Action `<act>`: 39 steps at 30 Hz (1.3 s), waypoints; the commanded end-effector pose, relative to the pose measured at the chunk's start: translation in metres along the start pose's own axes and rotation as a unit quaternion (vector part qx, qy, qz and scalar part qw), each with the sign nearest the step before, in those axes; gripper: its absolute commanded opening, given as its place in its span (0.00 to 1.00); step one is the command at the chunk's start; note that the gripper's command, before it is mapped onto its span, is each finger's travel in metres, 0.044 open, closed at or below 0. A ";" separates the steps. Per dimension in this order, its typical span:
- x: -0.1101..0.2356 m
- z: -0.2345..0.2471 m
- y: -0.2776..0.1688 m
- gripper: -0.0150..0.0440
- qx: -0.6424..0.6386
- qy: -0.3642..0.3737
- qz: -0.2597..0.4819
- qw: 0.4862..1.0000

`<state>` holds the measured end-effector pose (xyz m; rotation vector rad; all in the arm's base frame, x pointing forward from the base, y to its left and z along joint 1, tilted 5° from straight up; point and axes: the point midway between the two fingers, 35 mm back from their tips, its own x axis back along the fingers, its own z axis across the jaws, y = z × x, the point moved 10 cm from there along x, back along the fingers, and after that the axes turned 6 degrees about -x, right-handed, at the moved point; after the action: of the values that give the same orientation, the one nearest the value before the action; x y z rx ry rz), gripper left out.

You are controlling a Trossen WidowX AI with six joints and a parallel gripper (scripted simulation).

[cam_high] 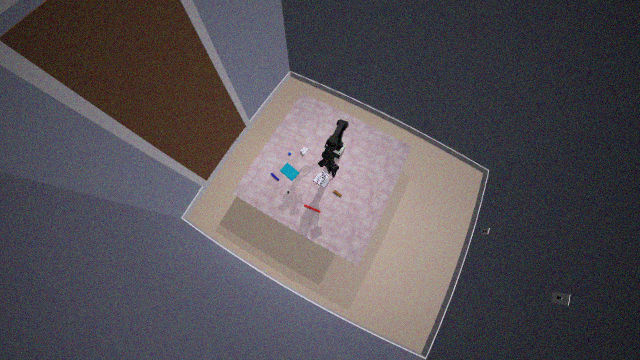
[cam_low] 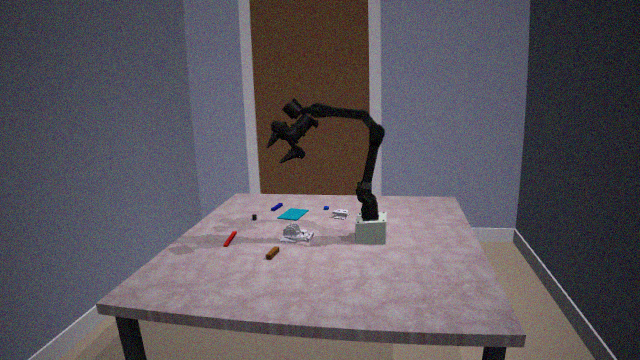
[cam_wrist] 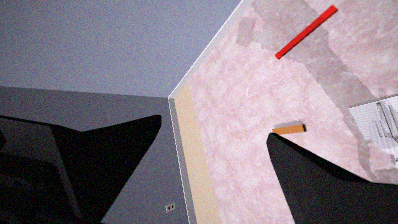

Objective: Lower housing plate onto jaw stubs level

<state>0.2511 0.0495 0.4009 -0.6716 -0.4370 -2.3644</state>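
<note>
A white assembly (cam_high: 322,179) (cam_low: 296,236) (cam_wrist: 374,121) lies on the table in front of the arm's base, with a grey rounded part standing up on it. Its jaws and pins are too small to tell apart. A smaller white piece (cam_high: 304,150) (cam_low: 340,213), possibly the housing plate, lies apart on the table, farther back in the exterior view. It is outside the wrist view. My gripper (cam_high: 327,170) (cam_low: 275,154) (cam_wrist: 215,126) is open and empty, high above the table, with its fingers spread wide.
An orange-brown block (cam_high: 337,193) (cam_low: 272,253) (cam_wrist: 290,129) and a red bar (cam_high: 312,208) (cam_low: 230,238) (cam_wrist: 306,32) lie near the assembly. A teal plate (cam_high: 289,171) (cam_low: 293,214), dark blue bar (cam_high: 275,177) (cam_low: 277,206), small blue piece (cam_high: 289,154) (cam_low: 326,207) and small black piece (cam_high: 288,192) (cam_low: 254,217) lie beyond.
</note>
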 end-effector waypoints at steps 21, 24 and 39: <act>-0.011 -0.104 0.095 1.00 -0.139 -0.159 -0.128 0.969; -0.009 -0.120 0.105 1.00 -0.158 -0.179 -0.141 0.961; 0.017 -0.204 0.140 1.00 -0.263 -0.263 -0.199 0.907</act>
<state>0.2651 -0.1452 0.2756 -1.5580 -0.1828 -2.6962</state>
